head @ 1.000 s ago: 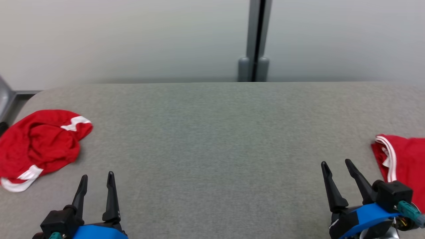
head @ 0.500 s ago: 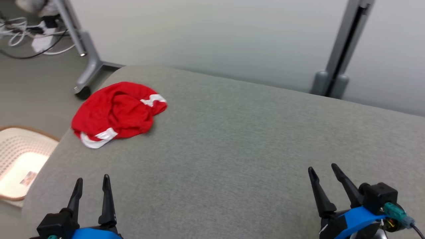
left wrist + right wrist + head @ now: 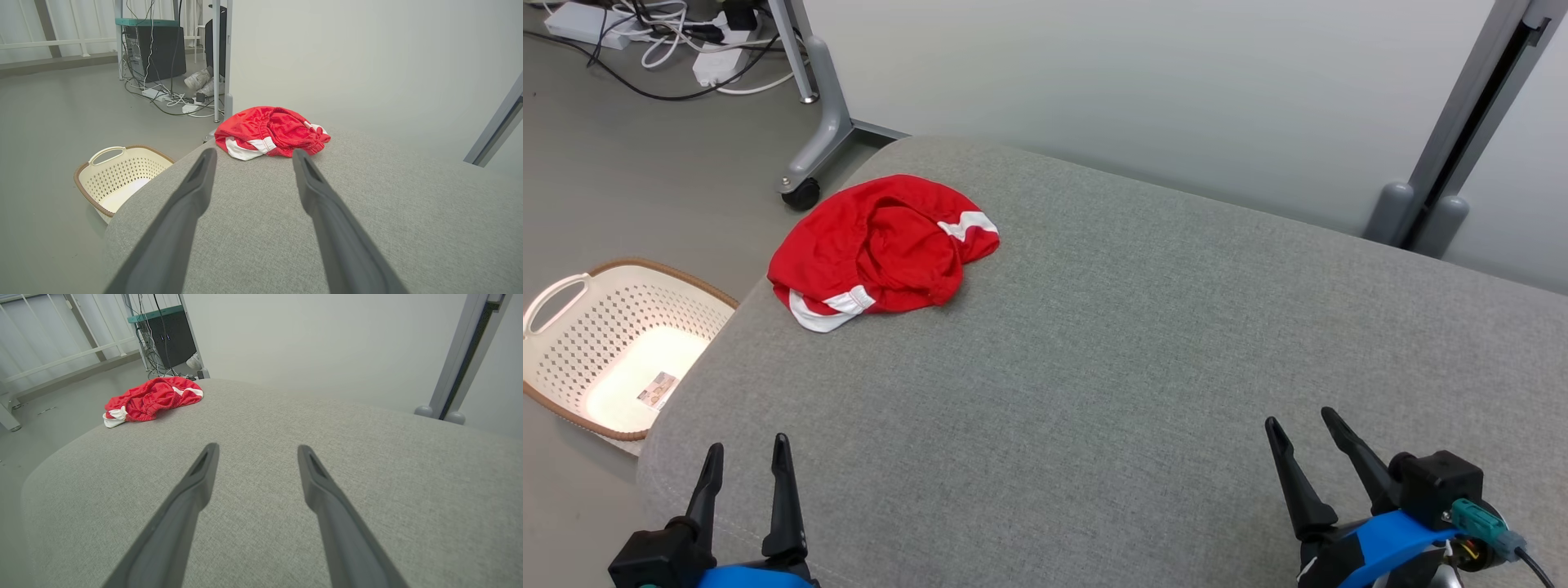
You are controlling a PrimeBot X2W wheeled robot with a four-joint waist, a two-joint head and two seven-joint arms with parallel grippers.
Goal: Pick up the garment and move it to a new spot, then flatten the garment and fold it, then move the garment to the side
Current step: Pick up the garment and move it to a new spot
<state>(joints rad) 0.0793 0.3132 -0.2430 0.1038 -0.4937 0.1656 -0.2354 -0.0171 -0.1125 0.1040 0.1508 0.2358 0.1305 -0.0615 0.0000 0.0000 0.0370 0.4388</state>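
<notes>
The red shorts (image 3: 882,241) (white trim, elastic waistband) are seen crumpled in a heap at the far left corner of the grey fabric-covered table (image 3: 1135,343), close to its rounded edge. The left gripper (image 3: 749,443) is positioned at the near left edge of the table, well apart from the shorts; its fingers are spread wide and nothing is held between them. The right gripper (image 3: 1298,416) is positioned at the near right – jaws likewise wide apart and empty. A perforated cream laundry basket (image 3: 645,263) is located on the floor just beside the table's left edge. Cables (image 3: 686,49) are seen on the floor beyond the shorts.
</notes>
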